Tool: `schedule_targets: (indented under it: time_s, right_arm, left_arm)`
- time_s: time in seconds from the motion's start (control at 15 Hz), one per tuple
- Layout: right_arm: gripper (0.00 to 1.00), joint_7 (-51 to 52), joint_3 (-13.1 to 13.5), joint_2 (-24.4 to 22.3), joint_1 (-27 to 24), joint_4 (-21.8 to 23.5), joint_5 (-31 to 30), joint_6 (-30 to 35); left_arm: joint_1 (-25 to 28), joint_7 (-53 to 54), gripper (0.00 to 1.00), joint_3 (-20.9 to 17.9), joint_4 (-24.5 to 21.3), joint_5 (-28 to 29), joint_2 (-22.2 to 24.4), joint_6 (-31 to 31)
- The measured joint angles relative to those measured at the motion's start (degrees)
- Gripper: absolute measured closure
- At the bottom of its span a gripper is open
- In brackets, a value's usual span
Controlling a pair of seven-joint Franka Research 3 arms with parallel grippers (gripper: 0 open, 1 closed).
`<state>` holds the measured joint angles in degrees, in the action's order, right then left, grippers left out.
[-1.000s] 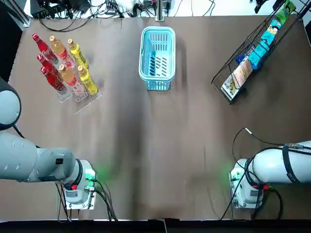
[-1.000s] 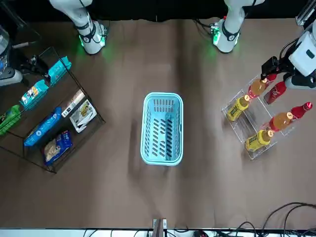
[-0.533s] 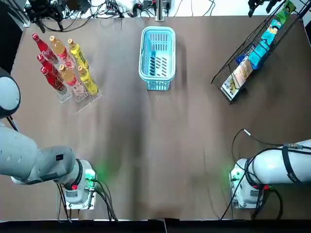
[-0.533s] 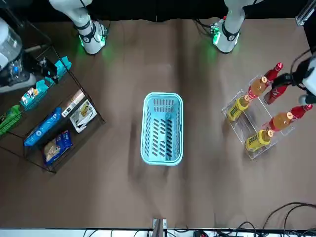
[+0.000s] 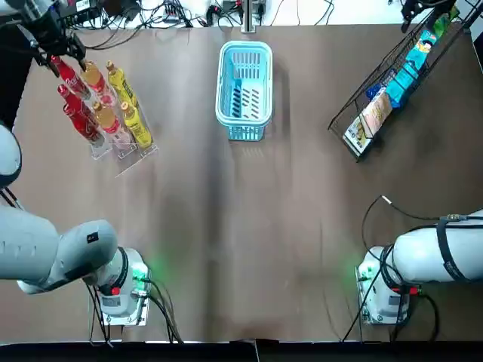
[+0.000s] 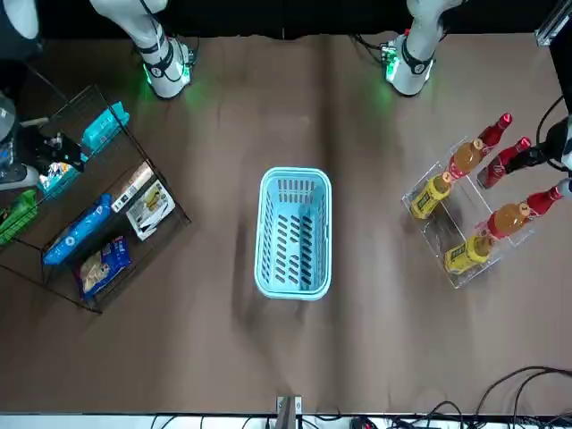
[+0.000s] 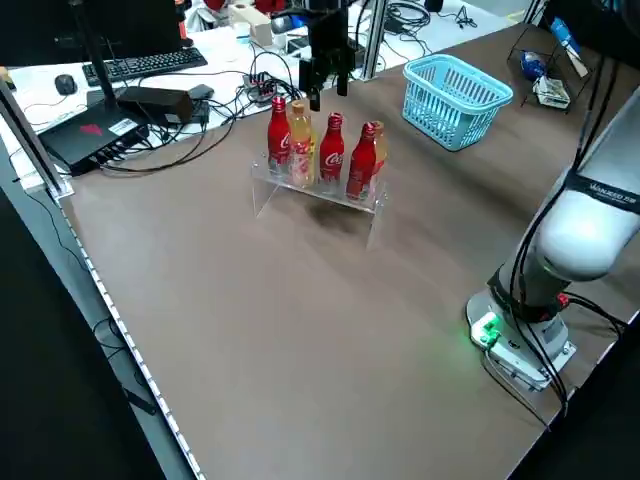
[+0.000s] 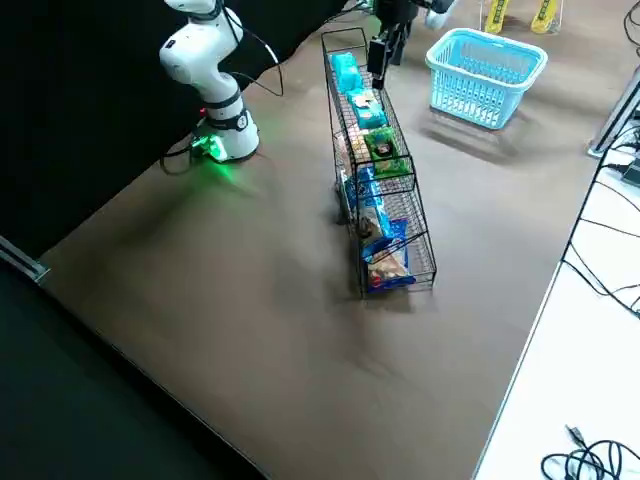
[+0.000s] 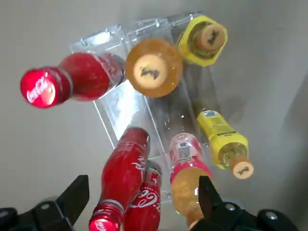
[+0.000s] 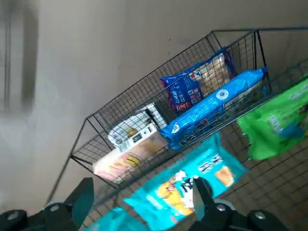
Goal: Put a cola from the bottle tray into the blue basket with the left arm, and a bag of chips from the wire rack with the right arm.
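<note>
Three red cola bottles (image 5: pixel 72 98) stand in the clear bottle tray (image 5: pixel 124 154) at the far left, beside orange and yellow bottles. My left gripper (image 5: pixel 54 47) hovers open above the tray's far end. In the left wrist view its fingers (image 9: pixel 73 198) straddle a cola (image 9: pixel 122 175) from above without touching it. The blue basket (image 5: pixel 244 72) sits at the far middle. My right gripper (image 5: pixel 424 7) hangs open over the upper end of the wire rack (image 5: pixel 355 121). A teal chips bag (image 10: pixel 187 192) lies just beyond its fingers (image 10: pixel 199 195).
The rack also holds blue bags (image 10: pixel 211 110), a green bag (image 10: pixel 279 120) and a pale packet (image 10: pixel 130 149). Cables and a keyboard (image 7: pixel 140 65) lie beyond the table's far edge. Both arm bases (image 5: pixel 121 290) stand at the near edge.
The left gripper has come in over the far end of the bottle tray and dropped closer to the colas. The right gripper has shifted along the rack's upper end.
</note>
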<state>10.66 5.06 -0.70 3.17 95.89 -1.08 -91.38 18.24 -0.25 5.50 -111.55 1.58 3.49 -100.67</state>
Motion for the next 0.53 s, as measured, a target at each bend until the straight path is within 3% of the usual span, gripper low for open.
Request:
schedule_targets:
  time_s: [0.27, 0.53]
  right_arm:
    - [0.09, 11.0, 0.0, 0.0, -1.3, 0.0, -0.1, 2.2]
    - [0.09, 16.5, -0.2, 0.0, -1.2, 0.0, -0.8, 6.1]
  left_arm:
    - [1.5, 0.3, 0.0, 0.0, -7.9, 0.0, 5.1, -4.1]
    - [1.8, 0.3, 0.01, 0.0, -11.7, 0.0, 7.6, -5.1]
